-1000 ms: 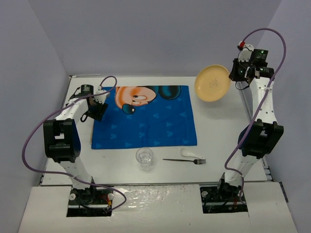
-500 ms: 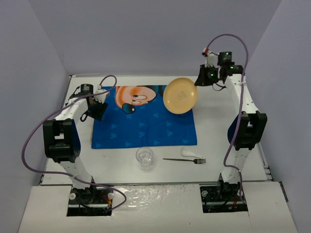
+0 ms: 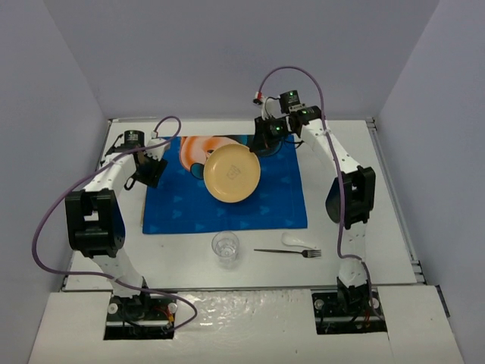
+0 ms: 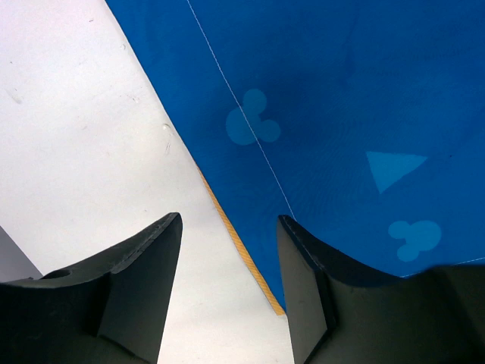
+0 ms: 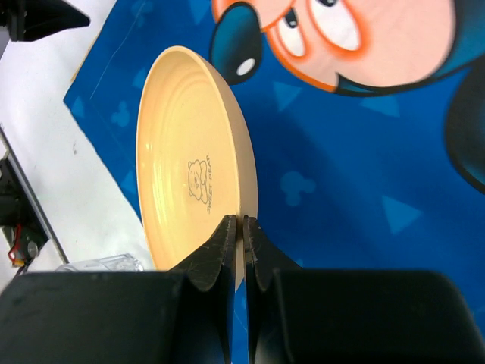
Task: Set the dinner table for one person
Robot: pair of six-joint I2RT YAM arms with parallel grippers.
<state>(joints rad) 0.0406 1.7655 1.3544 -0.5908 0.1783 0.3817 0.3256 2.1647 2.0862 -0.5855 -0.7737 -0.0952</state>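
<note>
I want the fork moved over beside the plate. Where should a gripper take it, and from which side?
Take the fork by its bare handle end nearest the glass, coming straight down, jaws across the thin shaft. It lies flat on the table, and the spoon crowds its tine end.

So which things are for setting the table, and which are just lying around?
For the job: dinner table, blue placemat, yellow plate held by the right gripper, glass, fork, white spoon.
Just lying about: only the arms' purple cables.
</note>
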